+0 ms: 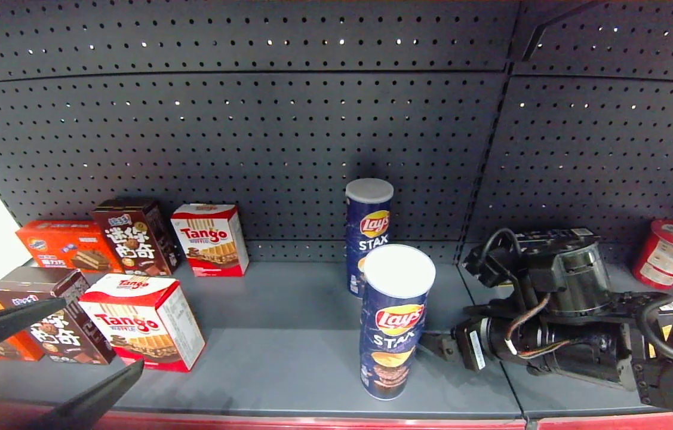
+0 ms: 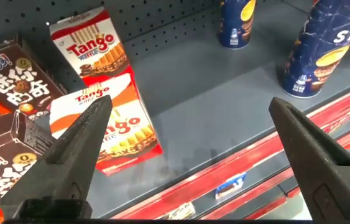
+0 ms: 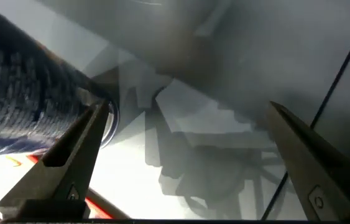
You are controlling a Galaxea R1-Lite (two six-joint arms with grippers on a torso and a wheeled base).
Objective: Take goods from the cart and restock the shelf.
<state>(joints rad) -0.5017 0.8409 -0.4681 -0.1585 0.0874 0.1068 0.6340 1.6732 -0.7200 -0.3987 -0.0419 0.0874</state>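
Two cans stand upright on the shelf (image 1: pixel 288 358): near can (image 1: pixel 393 322), far can (image 1: pixel 368 233). Right gripper (image 3: pixel 187 112), fingers wide, sits just right of near can. Left gripper (image 2: pixel 190 102), wide and empty, hangs near left by boxes (image 1: pixel 145 322).

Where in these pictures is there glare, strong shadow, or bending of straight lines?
Head view: the seams of the pegboard wall bow into curves, and a blown-out white patch sits at the left edge. Right wrist view: the shelf carries a dark stepped shadow beside a bright glare patch, near the chip can. Left wrist view: even light, only faint sheen.
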